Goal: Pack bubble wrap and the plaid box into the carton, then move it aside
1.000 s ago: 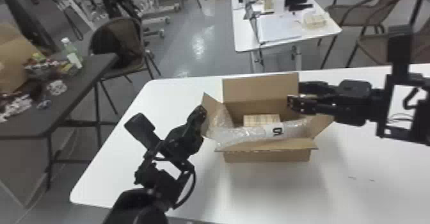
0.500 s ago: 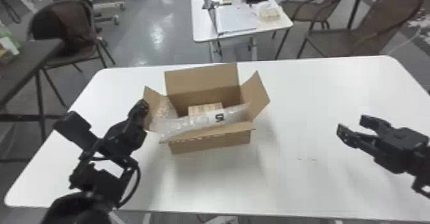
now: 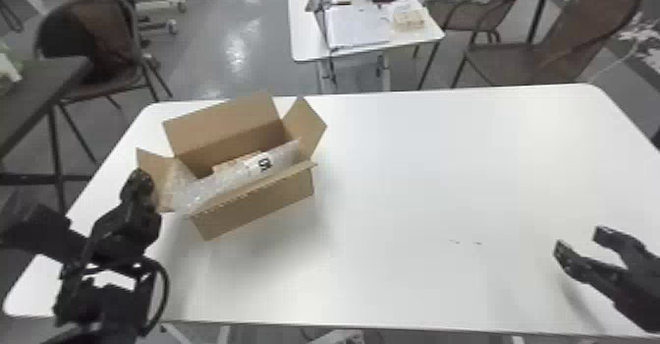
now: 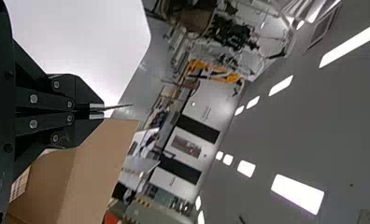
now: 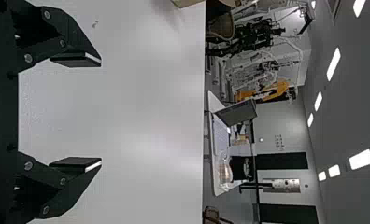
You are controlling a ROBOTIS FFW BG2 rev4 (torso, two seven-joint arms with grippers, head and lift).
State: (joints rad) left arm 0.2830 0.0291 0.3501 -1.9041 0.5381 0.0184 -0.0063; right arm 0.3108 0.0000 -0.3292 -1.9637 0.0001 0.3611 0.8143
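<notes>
The open carton (image 3: 255,210) stands at the table's left, angled. Bubble wrap (image 3: 211,186) lies along its front side, partly covering the plaid box (image 3: 238,161) inside. My left gripper (image 3: 142,183) is at the carton's left flap (image 3: 162,176); in the left wrist view, the left gripper (image 4: 101,111) is shut on that thin flap, seen edge-on. Over the table's right front, apart from the carton, my right gripper (image 3: 579,240) is open. In the right wrist view, nothing is between the fingers of the right gripper (image 5: 100,112).
The white table (image 3: 417,181) extends far to the carton's right. Beyond its back edge are a smaller table (image 3: 304,43) with items and brown chairs (image 3: 555,38). A dark table (image 3: 39,82) and another chair (image 3: 113,43) are at the left.
The right gripper has left the carton's right side and moved far right. The carton has slid left and turned, along with the left gripper. The head view has swung right.
</notes>
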